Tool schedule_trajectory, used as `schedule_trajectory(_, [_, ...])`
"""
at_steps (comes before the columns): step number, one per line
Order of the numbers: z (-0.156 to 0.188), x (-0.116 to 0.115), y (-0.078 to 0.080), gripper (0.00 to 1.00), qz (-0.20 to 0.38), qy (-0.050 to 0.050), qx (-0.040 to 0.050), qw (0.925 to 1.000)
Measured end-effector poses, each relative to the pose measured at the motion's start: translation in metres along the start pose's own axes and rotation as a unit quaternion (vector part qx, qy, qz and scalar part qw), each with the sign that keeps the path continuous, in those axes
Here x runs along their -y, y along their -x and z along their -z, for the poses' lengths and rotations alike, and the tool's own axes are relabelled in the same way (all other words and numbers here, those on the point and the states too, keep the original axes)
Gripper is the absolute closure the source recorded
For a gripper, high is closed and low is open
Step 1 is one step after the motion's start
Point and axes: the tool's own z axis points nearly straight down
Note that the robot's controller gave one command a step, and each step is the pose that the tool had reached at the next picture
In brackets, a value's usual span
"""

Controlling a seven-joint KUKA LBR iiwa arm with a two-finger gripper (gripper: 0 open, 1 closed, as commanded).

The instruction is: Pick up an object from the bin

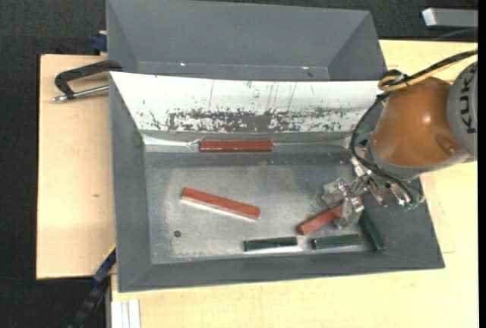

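My gripper (343,201) is low in the bin's right part, under the orange cover. Its metal fingers stand right at the upper end of a short red-brown stick (317,222) that lies tilted on the floor; I cannot tell if the stick is between them. A dark green stick (336,243) lies just below along the front wall, and another dark green piece (371,232) lies slanted at the right.
A long red-brown bar (220,203) lies in the middle-left of the floor. Another red-brown bar (236,145) rests along the back wall. A dark green stick (270,245) lies at the front wall's middle.
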Motion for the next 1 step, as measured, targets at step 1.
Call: schedule_trajectory(1, [0.1274, -0.0739, 0.037, 1.0, 0.062, -0.001, 0.0022, 0.9981])
